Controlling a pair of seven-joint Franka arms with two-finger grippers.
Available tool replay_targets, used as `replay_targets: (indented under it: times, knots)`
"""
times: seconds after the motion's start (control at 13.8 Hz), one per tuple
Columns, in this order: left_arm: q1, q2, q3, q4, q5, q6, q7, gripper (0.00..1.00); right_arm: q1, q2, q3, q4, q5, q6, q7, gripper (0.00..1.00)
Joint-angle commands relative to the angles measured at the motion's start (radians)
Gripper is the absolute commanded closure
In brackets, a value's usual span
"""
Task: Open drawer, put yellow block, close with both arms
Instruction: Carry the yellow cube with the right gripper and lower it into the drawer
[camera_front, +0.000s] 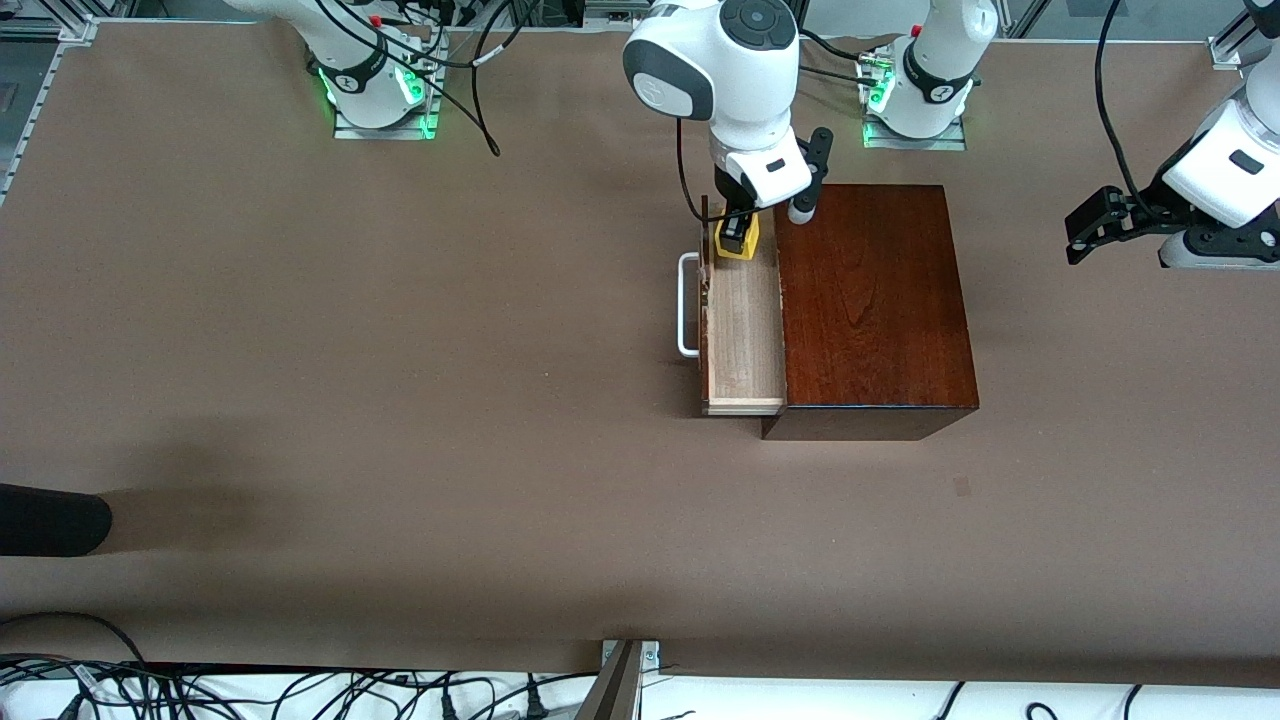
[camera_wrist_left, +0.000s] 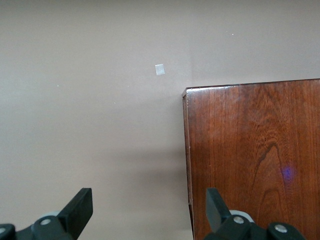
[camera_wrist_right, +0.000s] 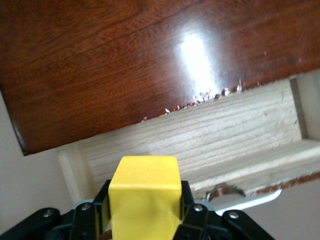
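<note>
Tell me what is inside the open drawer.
The drawer tray shows bare pale wood. Over its end nearest the robots' bases, the right gripper holds the yellow block. The part inside the box is hidden.

The drawer (camera_front: 742, 330) juts from the box (camera_front: 870, 300) at nine o'clock; the block (camera_front: 737, 240) hangs over its twelve-o'clock end.

— Access into the drawer (camera_front: 745, 335)?
— Open from above; the end nearest the bases is occupied by the right gripper (camera_front: 737, 232) clamping the yellow block (camera_front: 737, 243).
— Obstructions?
— The box (camera_front: 872, 300) beside it, the handle (camera_front: 687, 305).
</note>
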Motion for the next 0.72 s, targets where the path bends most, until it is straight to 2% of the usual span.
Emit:
replay_targets:
  times: [0.0,0.36,0.65]
  knots:
    - [0.002,0.008,-0.002,0.015,0.014,-0.006,0.015,0.00,0.032,0.040,-0.012,0.048,-0.078,0.008,-0.060,1.00]
    - [0.000,0.010,-0.003,0.017,0.014,-0.010,0.014,0.00,0.036,0.063,-0.013,0.048,-0.094,0.037,-0.112,1.00]
    - [0.002,0.008,-0.003,0.017,0.012,-0.015,0.014,0.00,0.036,0.092,-0.042,0.048,-0.094,0.080,-0.138,1.00]
